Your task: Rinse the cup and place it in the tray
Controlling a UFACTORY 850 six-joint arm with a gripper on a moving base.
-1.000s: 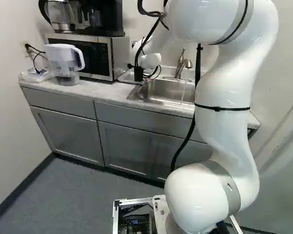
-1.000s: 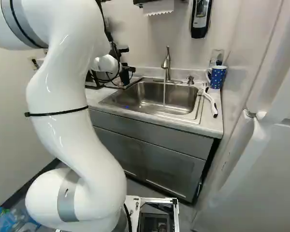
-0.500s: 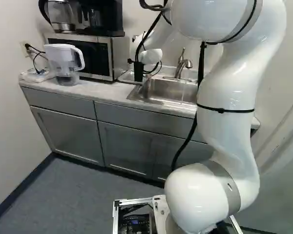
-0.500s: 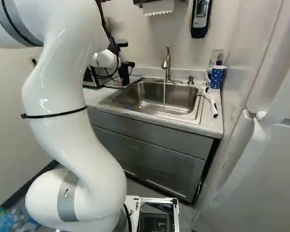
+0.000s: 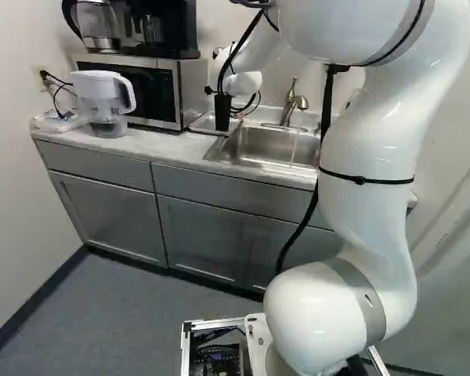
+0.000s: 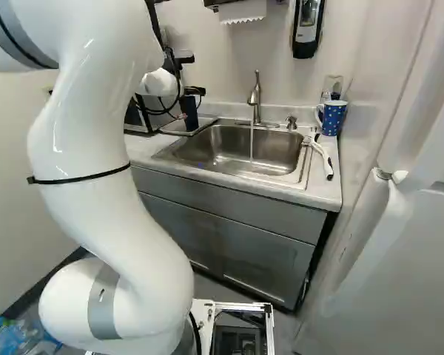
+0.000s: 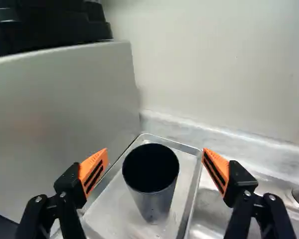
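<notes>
A silver microwave stands by the counter's back edge, close beside the tray, with a black coffee maker and a clear kettle on top. A clear water pitcher with a white lid is near the counter's left end. At its right back corner stand a blue mug with white dots and a clear glass; a white-handled brush lies by the right edge.

The shallow metal tray holds the dark, tapered cup, upright (its inside is too dark to read). A thin stream runs from the brushed-metal faucet into the steel sink.

The black gripper is open, its orange pads well apart on either side of the cup, neither touching it. Compared with half a second ago, the gripper is higher; the cup keeps its place.
</notes>
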